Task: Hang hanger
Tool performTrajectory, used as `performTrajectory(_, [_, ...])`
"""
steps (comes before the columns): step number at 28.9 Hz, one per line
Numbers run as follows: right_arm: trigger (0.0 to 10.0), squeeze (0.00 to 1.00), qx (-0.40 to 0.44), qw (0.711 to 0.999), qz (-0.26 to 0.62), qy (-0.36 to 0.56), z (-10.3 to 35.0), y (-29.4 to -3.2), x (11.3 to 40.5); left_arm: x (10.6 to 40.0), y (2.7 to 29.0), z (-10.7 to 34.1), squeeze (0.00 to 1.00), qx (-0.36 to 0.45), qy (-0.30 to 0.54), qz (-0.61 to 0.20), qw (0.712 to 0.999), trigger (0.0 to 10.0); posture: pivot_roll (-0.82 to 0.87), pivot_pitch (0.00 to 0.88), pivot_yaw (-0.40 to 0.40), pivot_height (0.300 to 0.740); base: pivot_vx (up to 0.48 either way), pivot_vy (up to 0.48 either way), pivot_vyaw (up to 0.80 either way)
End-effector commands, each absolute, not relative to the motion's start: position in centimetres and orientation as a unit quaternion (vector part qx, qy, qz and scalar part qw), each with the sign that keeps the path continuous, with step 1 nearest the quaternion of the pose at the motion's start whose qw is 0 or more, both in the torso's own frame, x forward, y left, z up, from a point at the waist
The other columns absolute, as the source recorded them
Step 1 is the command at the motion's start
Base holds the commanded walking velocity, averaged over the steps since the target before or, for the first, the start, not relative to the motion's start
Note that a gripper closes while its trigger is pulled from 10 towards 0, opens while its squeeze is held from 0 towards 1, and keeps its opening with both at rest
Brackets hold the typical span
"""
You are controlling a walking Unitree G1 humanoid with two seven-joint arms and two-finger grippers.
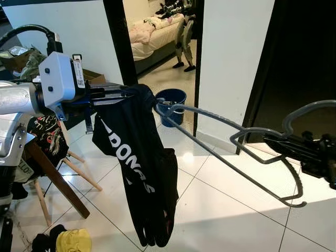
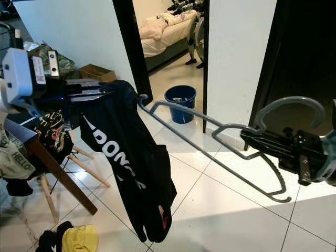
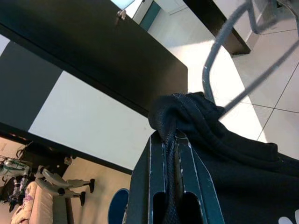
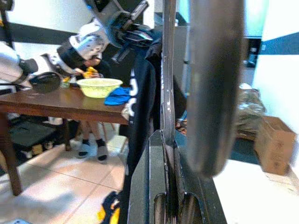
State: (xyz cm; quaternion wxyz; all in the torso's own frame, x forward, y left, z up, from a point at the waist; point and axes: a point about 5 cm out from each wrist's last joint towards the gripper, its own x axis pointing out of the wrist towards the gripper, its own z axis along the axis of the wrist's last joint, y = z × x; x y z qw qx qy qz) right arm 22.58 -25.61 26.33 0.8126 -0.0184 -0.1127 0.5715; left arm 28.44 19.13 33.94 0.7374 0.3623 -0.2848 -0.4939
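Left eye view: the left pincer (image 1: 118, 94) is clamped on a black cloth garment with white lettering (image 1: 136, 163), hanging just beside the far tip of a grey wire hanger (image 1: 231, 152). The hanger's long axis runs from that pincer across to the right pincer (image 1: 273, 140).

Right eye view: the right pincer grips the hanger's neck, hook arching just above it.

Left wrist view: 2 fingers (image 3: 161, 163) pinch cloth.
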Motion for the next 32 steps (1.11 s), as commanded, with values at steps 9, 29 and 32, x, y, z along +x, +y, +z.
performTrajectory(9, [10.0,0.00,-0.025,0.803,0.586,-0.106,26.2,-24.5,22.9,28.0,19.4,35.0,0.00,0.379,-0.299,-0.483,0.730,10.0,-0.04,0.000,0.114,0.740,0.000,0.000,0.00])
performTrajectory(29, [10.0,0.00,-0.062,0.770,0.635,-0.011,22.7,-20.4,23.9,27.8,16.4,32.9,0.00,0.408,-0.271,-0.557,0.671,10.0,-0.04,0.000,0.095,0.740,0.000,0.000,0.00])
performTrajectory(32, [10.0,0.00,-0.063,0.769,0.636,-0.014,22.8,-20.0,24.3,27.6,15.9,32.6,0.00,0.412,-0.266,-0.575,0.655,10.0,-0.04,0.000,0.095,0.740,0.000,0.000,0.00])
